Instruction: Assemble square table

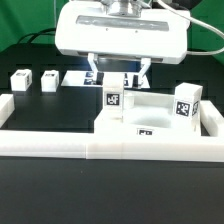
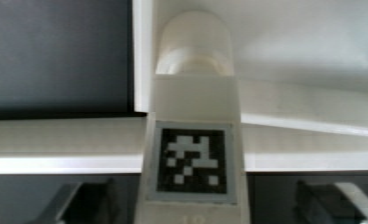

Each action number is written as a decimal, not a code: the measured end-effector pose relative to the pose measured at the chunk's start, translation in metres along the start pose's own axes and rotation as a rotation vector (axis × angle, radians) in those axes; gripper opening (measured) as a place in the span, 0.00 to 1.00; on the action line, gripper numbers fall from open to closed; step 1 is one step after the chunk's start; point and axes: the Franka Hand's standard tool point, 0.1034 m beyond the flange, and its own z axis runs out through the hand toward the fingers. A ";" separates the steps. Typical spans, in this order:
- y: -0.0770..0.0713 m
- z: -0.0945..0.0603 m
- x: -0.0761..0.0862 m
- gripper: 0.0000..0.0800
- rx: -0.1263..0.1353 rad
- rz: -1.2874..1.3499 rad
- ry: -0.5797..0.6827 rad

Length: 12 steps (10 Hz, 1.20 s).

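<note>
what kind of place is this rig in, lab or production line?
Most likely a robotics lab test bench, not a production line: a black table fenced by a low white border wall, black-and-white tags on the loose white legs, and a fixed marker board at the back.

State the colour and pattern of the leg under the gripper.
The leg is white, bearing a black-and-white pixel tag; clearest in the wrist view.

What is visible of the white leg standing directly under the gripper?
The leg is a short white post, seemingly plastic, with a black-and-white tag on one face. It stands upright on the square slab, at its corner toward the exterior view's left. The open gripper hangs over it, fingers at both sides without touching. Whether it is screwed in is unclear.
</note>
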 end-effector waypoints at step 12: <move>-0.004 -0.004 0.003 0.81 0.018 0.006 -0.035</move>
